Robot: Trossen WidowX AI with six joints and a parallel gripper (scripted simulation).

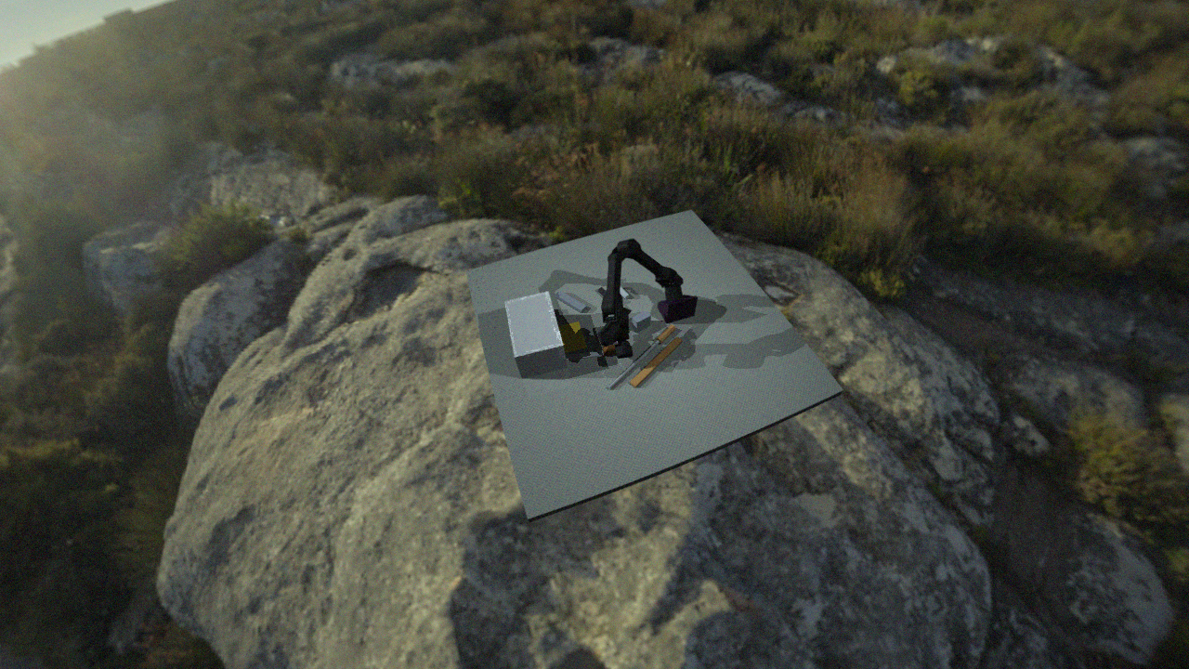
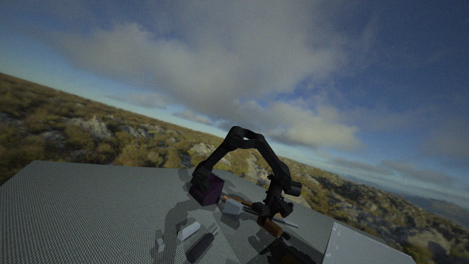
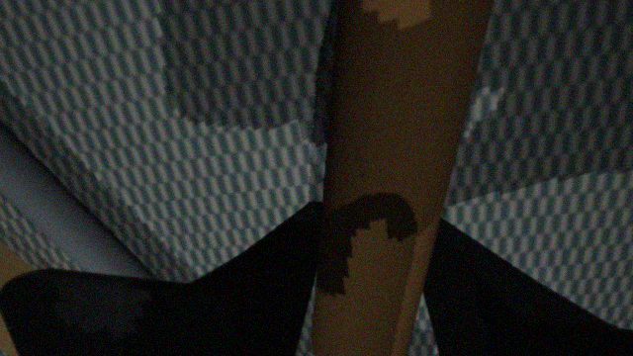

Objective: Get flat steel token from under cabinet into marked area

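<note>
My gripper (image 1: 606,352) (image 2: 265,217) (image 3: 369,220) is clamped on an orange handle (image 1: 610,350) (image 2: 270,227) (image 3: 391,124), near the cabinet (image 1: 534,328) (image 2: 364,246) on the desk (image 1: 681,432) (image 2: 98,197) (image 3: 237,163). The yellow area (image 1: 573,336) lies before the cabinet. I cannot make out the steel token anywhere.

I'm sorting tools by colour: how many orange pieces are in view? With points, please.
3: one handle (image 1: 608,350) (image 2: 271,227) (image 3: 391,148) in the gripper (image 1: 606,352) (image 2: 266,219) (image 3: 369,220); another handle (image 1: 667,333) (image 2: 237,200) on the long grey rod; a bar (image 1: 657,362) (image 2: 278,215) (image 3: 11,277) beside that rod. Others could be hidden.
</note>
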